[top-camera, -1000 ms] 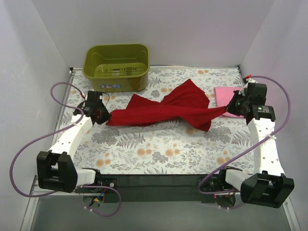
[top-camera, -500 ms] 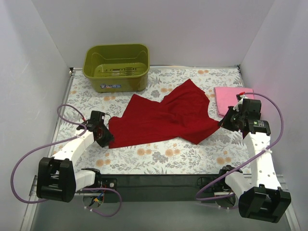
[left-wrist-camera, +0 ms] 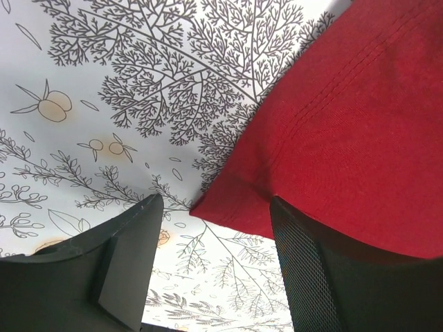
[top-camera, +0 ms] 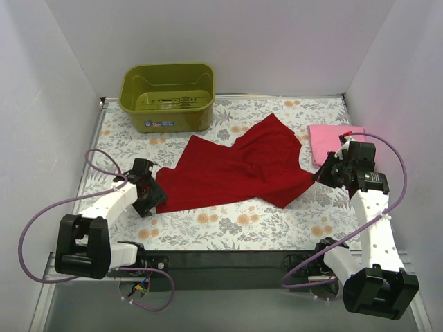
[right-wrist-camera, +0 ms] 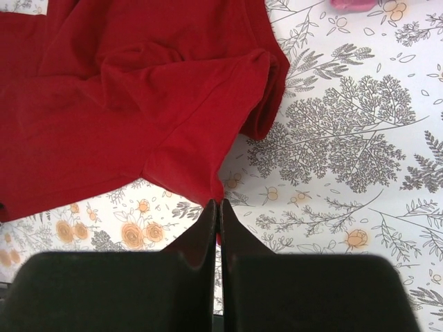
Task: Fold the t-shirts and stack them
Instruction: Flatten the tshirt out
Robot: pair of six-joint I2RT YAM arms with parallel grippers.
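Okay, my left gripper (left-wrist-camera: 214, 205) sits jaws-apart by the deep red cloth t-shirt (top-camera: 235, 169), right gripper (right-wrist-camera: 219, 207) pinching its corner to spread it.

**A:** left gripper (left-wrist-camera: 214, 259) looks open to me? fingers (left-wrist-camera: 128, 256) spread wide, arm low, reaching forward on its own side.

**B:** yep. right gripper (right-wrist-camera: 216, 206) is squeezed tight, tips pinching the red shirt (right-wrist-camera: 138, 104) edge. Arm stretched forward, wrist turned inward toward the middle.

The red t-shirt (top-camera: 235, 169) is matt cloth; the tub (top-camera: 187, 116) glossy plastic.
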